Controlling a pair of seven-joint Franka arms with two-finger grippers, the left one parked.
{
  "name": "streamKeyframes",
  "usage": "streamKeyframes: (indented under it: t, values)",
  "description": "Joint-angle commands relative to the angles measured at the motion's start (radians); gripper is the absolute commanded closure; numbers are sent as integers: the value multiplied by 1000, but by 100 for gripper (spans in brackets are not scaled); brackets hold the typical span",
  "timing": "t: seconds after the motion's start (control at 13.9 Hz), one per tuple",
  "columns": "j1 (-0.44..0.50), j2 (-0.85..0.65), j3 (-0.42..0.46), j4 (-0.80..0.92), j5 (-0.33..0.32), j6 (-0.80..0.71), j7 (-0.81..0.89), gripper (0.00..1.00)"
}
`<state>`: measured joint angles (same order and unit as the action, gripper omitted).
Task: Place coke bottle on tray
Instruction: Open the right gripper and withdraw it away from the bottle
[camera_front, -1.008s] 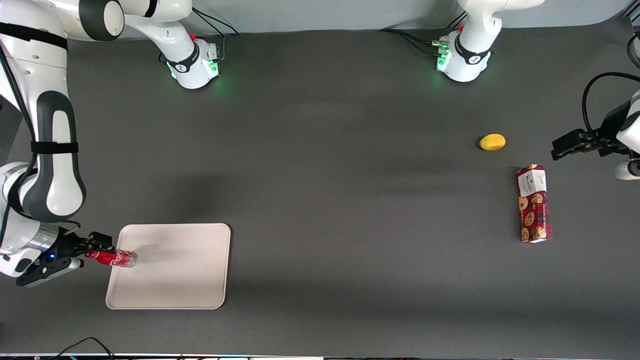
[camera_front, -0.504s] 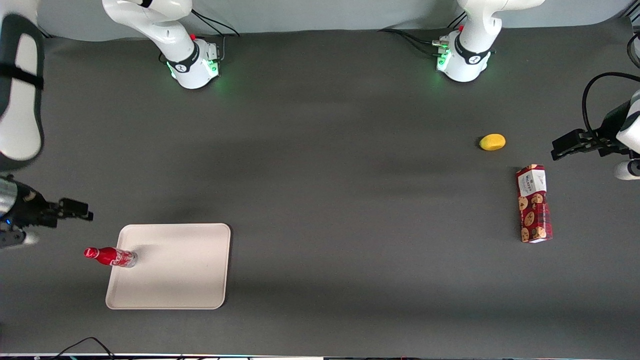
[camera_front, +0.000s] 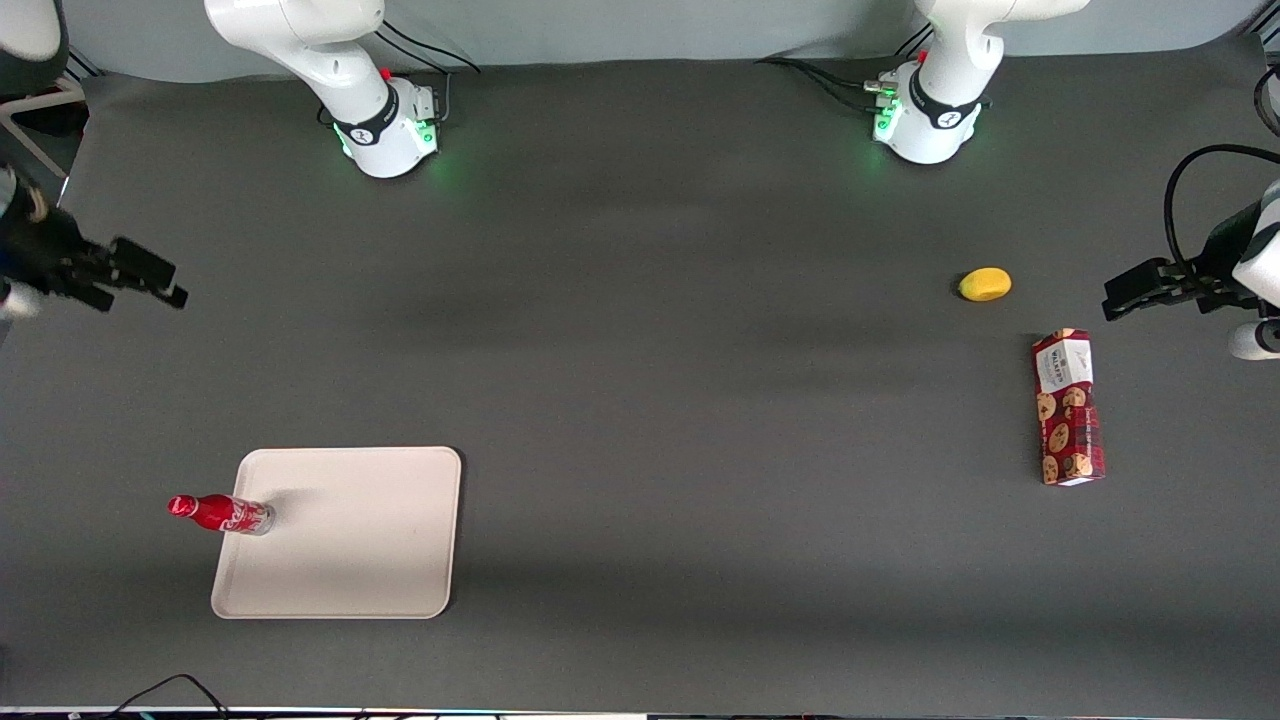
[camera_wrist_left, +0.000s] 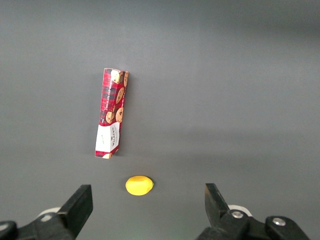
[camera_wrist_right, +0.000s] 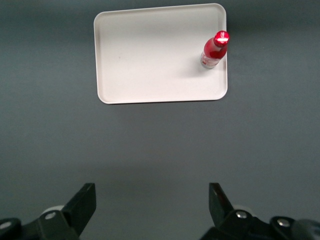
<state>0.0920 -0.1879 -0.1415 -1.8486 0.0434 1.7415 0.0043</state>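
Observation:
The coke bottle, small and red with a red cap, stands upright on the beige tray, at the tray's edge toward the working arm's end of the table. It also shows in the right wrist view standing on the tray near the middle of a short edge. My right gripper is open and empty, raised high and well away from the tray, farther from the front camera than the bottle. In the right wrist view the gripper hangs over bare table mat.
A yellow lemon-like fruit and a long red cookie box lie toward the parked arm's end of the table. The two arm bases stand at the table's back edge.
My gripper has let go of the bottle, risen and drawn back away from the front camera. The bottle stays standing on the tray.

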Motion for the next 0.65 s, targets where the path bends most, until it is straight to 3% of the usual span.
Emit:
streamKeyframes:
  t: [0.0,0.58]
  values:
    - [2,-51,33,-34,-33,-4,56,0]
    - [3,42,46,52,-48,-8,109,0]
